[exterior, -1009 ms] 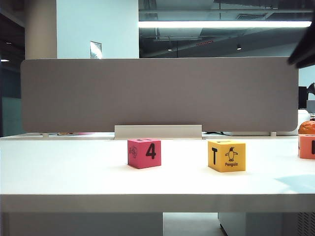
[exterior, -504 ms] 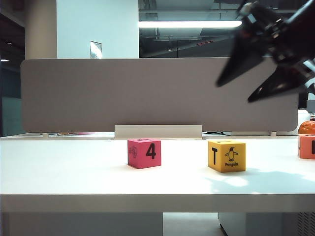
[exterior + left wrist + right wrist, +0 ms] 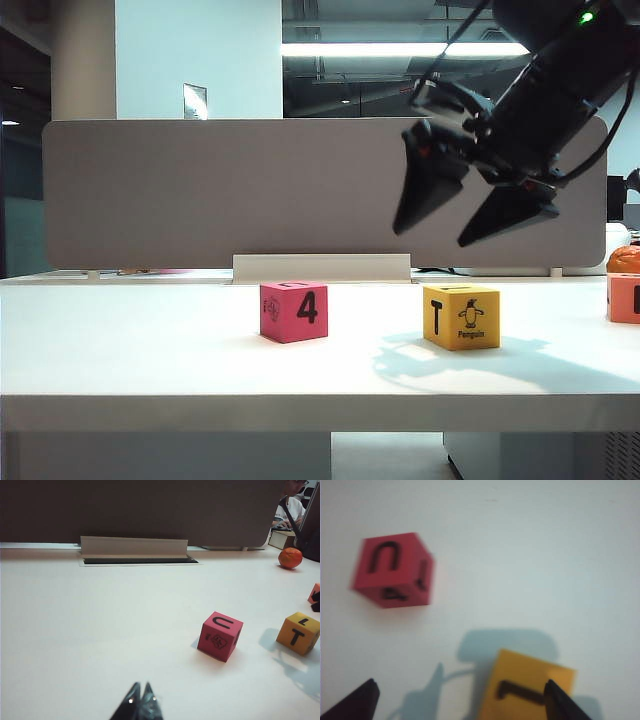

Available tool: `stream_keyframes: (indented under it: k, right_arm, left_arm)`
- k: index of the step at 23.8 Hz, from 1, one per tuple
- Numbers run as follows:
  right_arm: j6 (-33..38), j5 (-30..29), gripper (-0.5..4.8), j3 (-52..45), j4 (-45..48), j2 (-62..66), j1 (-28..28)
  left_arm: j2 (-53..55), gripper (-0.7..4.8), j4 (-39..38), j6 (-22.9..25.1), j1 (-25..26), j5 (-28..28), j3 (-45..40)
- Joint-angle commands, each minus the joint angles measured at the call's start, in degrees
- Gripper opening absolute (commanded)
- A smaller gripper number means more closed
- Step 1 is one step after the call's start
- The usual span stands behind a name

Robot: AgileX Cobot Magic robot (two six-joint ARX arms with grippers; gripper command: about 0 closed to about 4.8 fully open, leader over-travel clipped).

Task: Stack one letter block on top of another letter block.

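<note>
While the yellow block (image 3: 461, 316) is sitting flat on the white table (image 3: 150, 350), showing its black T and its little penguin, nothing is stacked yet: the pink block (image 3: 293, 311) with the big 4 is resting well apart from it, further toward the left side of the table, and both are lying untouched. The right claw (image 3: 462, 210) is hanging in the air above the yellow block, its two dark fingers spread wide and gripping nothing; from its own wrist camera the yellow block (image 3: 527, 686) is lying between the two fingertips far below, with the pink one (image 3: 392, 570) off to the side. So, as I am reading it, the whole job is waiting to be done: lowering, grasping, carrying across, setting down on the 4. The left claw (image 3: 138, 703) is hanging in the air near the table's front edge, its fingertips pressed together on nothing, well short of either block. As for containers, I am seeing none anywhere on the table, only a paler orange-pink block (image 3: 625, 297) and an orange fruit at the far right edge.
</note>
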Motion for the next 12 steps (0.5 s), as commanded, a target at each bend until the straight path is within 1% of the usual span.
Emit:
stream_keyframes:
  k: [1,3,5,7,12]
  right_arm:
    - [-0.79,6.80,4.79,1.05,-1.01,1.84,-0.24]
    - [-0.96,7.56,4.79,1.11,-1.81,2.91,-0.26]
    - [-0.92,7.06,4.79,1.11,-1.77,3.72,-0.22]
    - [-0.85,5.31,4.79,1.11,-1.95,5.49,-0.20]
    - [-0.70,5.20,4.79,1.11,-1.64,7.78,-0.17]
  left_arm:
    - [-0.02,-0.06,0.59,-0.15,0.09,-0.15,0.31]
    - [-0.02,-0.06,0.59,-0.13,0.09,-0.15,0.31]
    - [-0.02,-0.06,0.63,-0.13,0.09,-0.33,0.31]
    - [-0.02,-0.06,0.66,0.17,0.11,-1.25,0.31]
    - [-0.02,-0.06,0.70,0.35,0.09,-1.25,0.31]
